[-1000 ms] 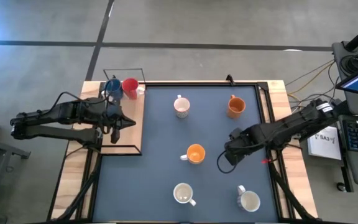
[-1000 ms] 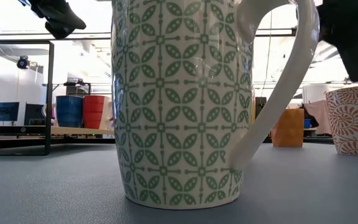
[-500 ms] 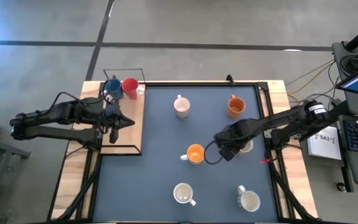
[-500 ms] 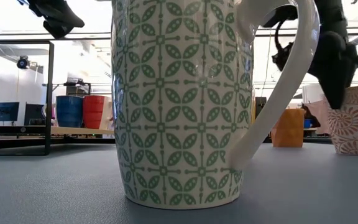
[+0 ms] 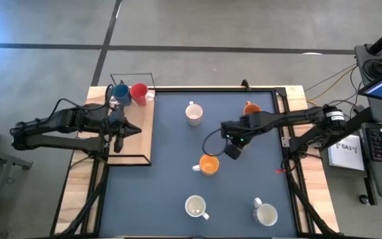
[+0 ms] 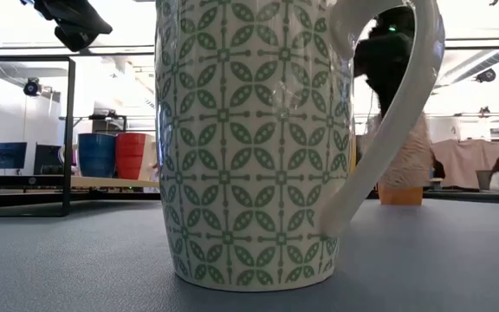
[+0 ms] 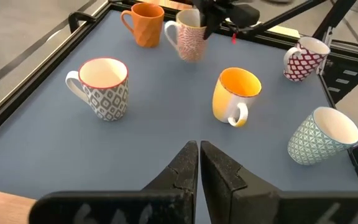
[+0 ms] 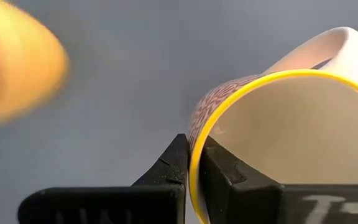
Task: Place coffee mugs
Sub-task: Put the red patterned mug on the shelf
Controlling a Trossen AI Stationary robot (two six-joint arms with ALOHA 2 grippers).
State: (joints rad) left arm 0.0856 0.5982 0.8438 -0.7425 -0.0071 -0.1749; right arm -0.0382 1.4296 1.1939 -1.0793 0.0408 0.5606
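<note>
My right gripper (image 8: 193, 165) is shut on a cream mug with a red pattern and a yellow rim (image 7: 190, 41), held above the middle of the blue mat; in the high view the gripper (image 5: 233, 146) hides it. My left gripper (image 7: 199, 163) is shut and empty over the wooden board (image 5: 140, 143) at the table's left. A blue mug (image 5: 120, 93) and a red mug (image 5: 138, 92) stand on that board's far end. On the mat stand two orange mugs (image 5: 251, 113) (image 5: 208, 164) and three white patterned ones (image 5: 193, 114) (image 5: 195, 207) (image 5: 266, 214). My right gripper holds the patterned mug by its rim (image 8: 196, 140), on the side away from the handle (image 8: 331, 50). One finger (image 8: 221, 171) is inside the mug and one (image 8: 171, 163) outside, with the wall pinched between them. The fingers come from above, pointing steeply down. The mug (image 6: 401, 160) hangs clear of the mat.
A black wire frame (image 5: 130, 78) stands around the board's far end. The green-patterned mug (image 6: 254, 143) fills the low view. A black rail (image 5: 280, 106) borders the mat on the right. Open mat lies between the board and the mugs.
My right gripper has taken hold of the patterned mug, which stood on the mat near the right edge. It has lifted the mug clear and carried it toward the table's middle and far side, the wrist rolling on the way. The left arm has kept still.
</note>
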